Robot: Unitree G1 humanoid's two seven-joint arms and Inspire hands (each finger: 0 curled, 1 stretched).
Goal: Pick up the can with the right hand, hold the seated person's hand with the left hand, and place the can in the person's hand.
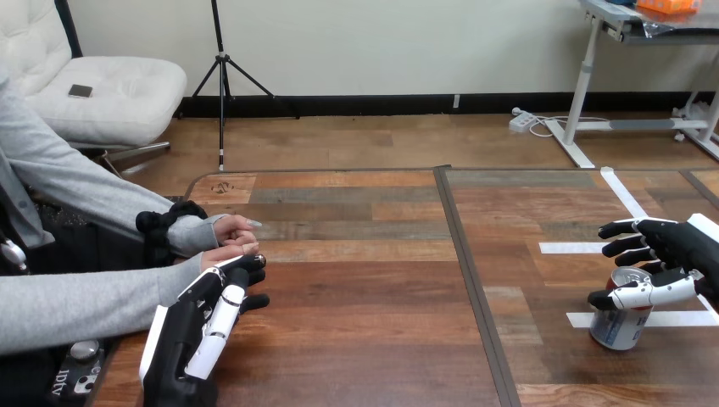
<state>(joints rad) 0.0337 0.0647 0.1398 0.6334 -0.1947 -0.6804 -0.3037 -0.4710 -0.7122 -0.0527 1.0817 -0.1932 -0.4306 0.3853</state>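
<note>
left hand [191, 326] lies at the near left corner of the desk [365, 339], its arm coming up from the bottom edge. it is released: its fingers [231, 292] reach fairly straight toward the far edge, and their dark tips touch the nearer person's hand [227, 253]. no finger is seen curled round that hand, and the thumb sticks out toward the middle of the desk.

further in, close to the right edge, the can [617, 326] stands upright, silver with a blue band low on its side. it sits just in front of a strip of white tape [678, 319] that runs across the wood.

right hand [682, 246] comes in over the right edge and brackets the can without clenching. its thumb [632, 294] lies across the can's near side just under the rim. its fingers are spread and nearly straight beyond the can's top, apart from it. the can rests on the desk between thumb and fingers.

just beyond the nearer person's hand, the farther person's hand [231, 227] rests loosely curled at the left edge. both come from grey sleeves. a dark seam [470, 263] runs from the near edge to the far edge between the two robot hands.
</note>
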